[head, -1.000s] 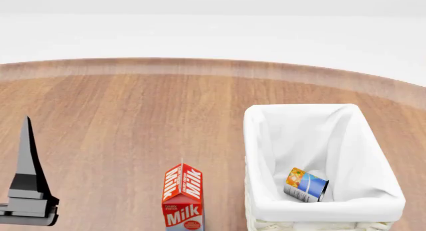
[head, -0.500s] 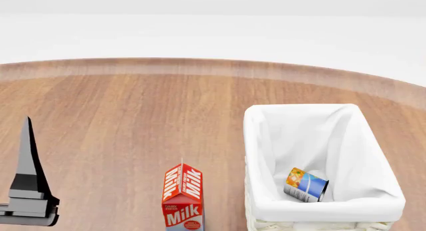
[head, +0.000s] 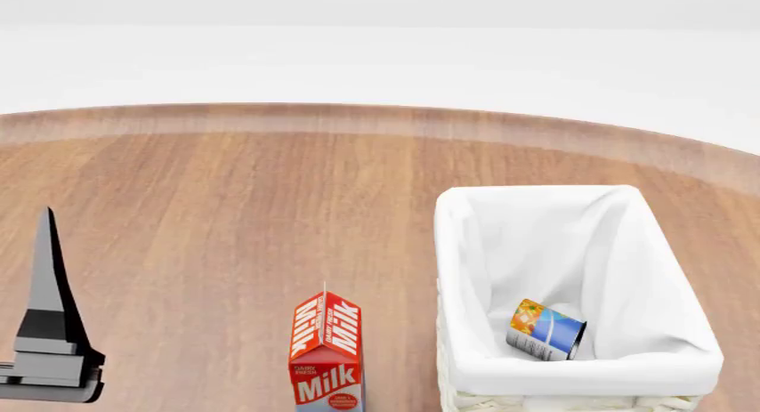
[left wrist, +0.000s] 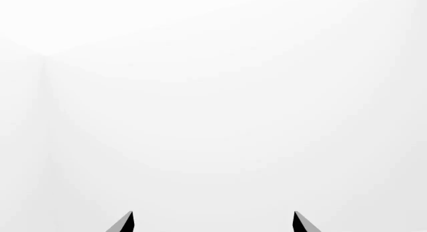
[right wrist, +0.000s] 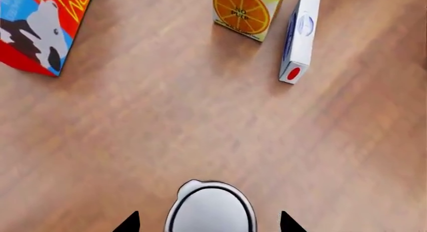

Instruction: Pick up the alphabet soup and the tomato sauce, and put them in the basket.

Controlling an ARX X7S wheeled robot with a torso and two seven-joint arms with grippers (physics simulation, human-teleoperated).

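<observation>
Alphabet soup lies on its side inside the basket, well apart from the left end effector, which is spread and empty. Right end effector is spread, tips either side of a silvery can lid on the desk, not touching it; cartons beyond.

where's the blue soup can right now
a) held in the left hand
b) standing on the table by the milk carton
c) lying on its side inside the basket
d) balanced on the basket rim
c: in the head view the blue soup can lies tipped on its side on the white lining inside the basket, apart from the milk carton.
</observation>
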